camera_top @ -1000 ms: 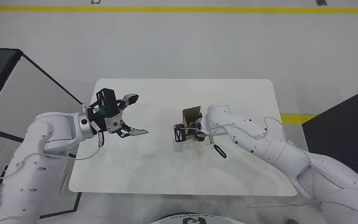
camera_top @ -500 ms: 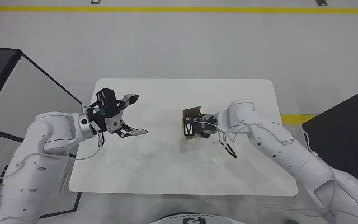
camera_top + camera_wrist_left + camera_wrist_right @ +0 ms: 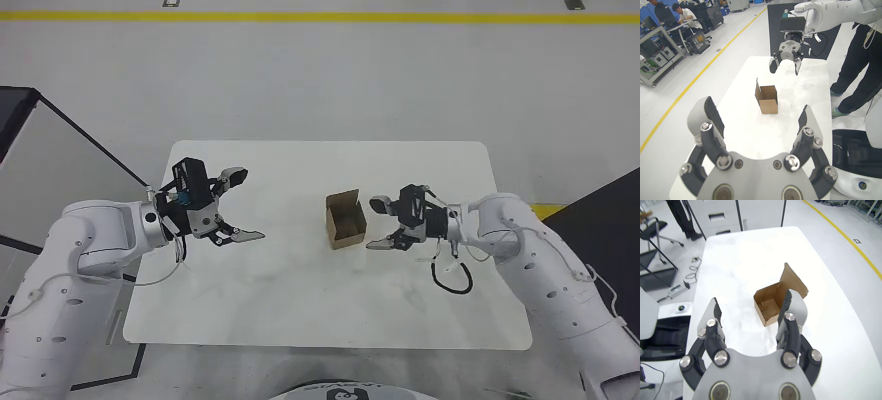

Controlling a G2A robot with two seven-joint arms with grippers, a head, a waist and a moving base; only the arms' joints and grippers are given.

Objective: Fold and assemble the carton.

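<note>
Carton (image 3: pixel 345 218) near the middle of the tabletop (image 3: pixel 300 300), standing upright with its mouth open. The bottom panels look folded in, judging by the right wrist view. One lid flap (image 3: pixel 793 281) stands up along the side farther from the robot. The right hand (image 3: pixel 374 223) sits just beside the carton, fingers spread wide, holding nothing and not touching the cardboard. The left hand (image 3: pixel 248 205) hangs well apart on the other side, also spread and empty.

The step in hand appears to be closing the lid. To do it well:

- **Brace the carton first.** It is light and the tabletop looks smooth, so an unsupported push would likely slide or tip it.
- **Hold with one hand.** It should rest against a side wall without crushing it.
- **Push with the other hand.** It should meet the flap high up, near its free edge, and push it over along the crease — not at the hinge.
- **Tuck the lip.** Guide it inside the front wall squarely, since a skewed entry would probably buckle the flap.
</note>
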